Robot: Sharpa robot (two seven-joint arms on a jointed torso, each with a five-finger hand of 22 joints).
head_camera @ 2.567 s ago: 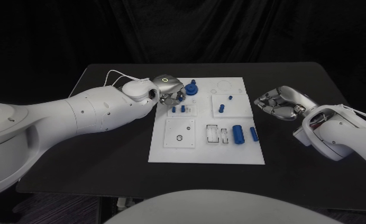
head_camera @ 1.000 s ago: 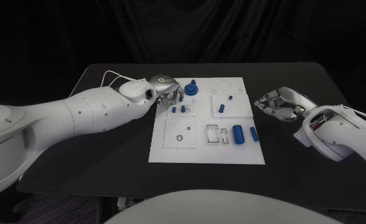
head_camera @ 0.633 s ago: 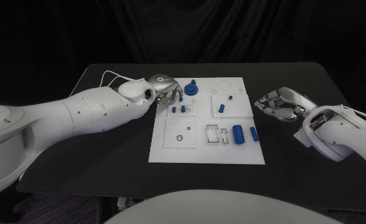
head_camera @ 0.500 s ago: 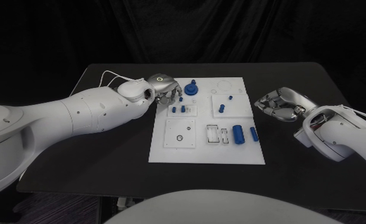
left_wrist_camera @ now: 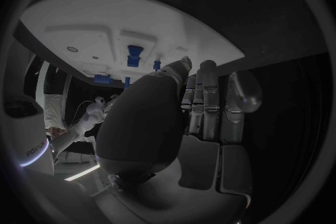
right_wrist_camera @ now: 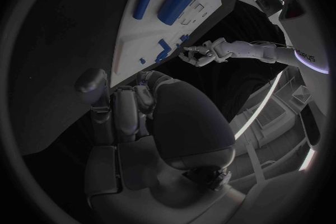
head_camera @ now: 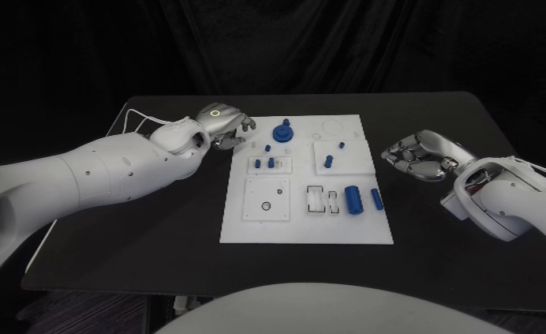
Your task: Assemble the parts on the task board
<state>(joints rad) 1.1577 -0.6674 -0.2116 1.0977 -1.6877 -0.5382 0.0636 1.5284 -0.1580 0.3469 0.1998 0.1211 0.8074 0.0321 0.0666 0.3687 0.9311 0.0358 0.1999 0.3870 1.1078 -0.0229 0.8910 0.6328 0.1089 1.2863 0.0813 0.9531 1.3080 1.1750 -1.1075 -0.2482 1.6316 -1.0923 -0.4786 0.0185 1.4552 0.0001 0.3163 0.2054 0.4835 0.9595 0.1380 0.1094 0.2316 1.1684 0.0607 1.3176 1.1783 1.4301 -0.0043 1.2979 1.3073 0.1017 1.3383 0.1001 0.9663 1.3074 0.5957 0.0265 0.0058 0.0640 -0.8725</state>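
Lying flat, matte white task board (head_camera: 252, 223), stubby blue cylindrical parts (head_camera: 354, 199), both metallic robot hands empty, left robot hand (head_camera: 223, 124) loosely spread, right robot hand (head_camera: 414, 155) curled.

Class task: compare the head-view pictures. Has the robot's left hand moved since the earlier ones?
Yes. The left hand has drawn back off the task board toward the robot's left; it now sits over the black table beside the board's far left corner, holding nothing.

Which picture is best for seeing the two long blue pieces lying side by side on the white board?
The head view is best: the two long blue pieces lie in full sight on the task board, near its right edge. The right wrist view shows them too, large but bent by the lens. The left wrist view shows other small blue parts, not clearly these two.
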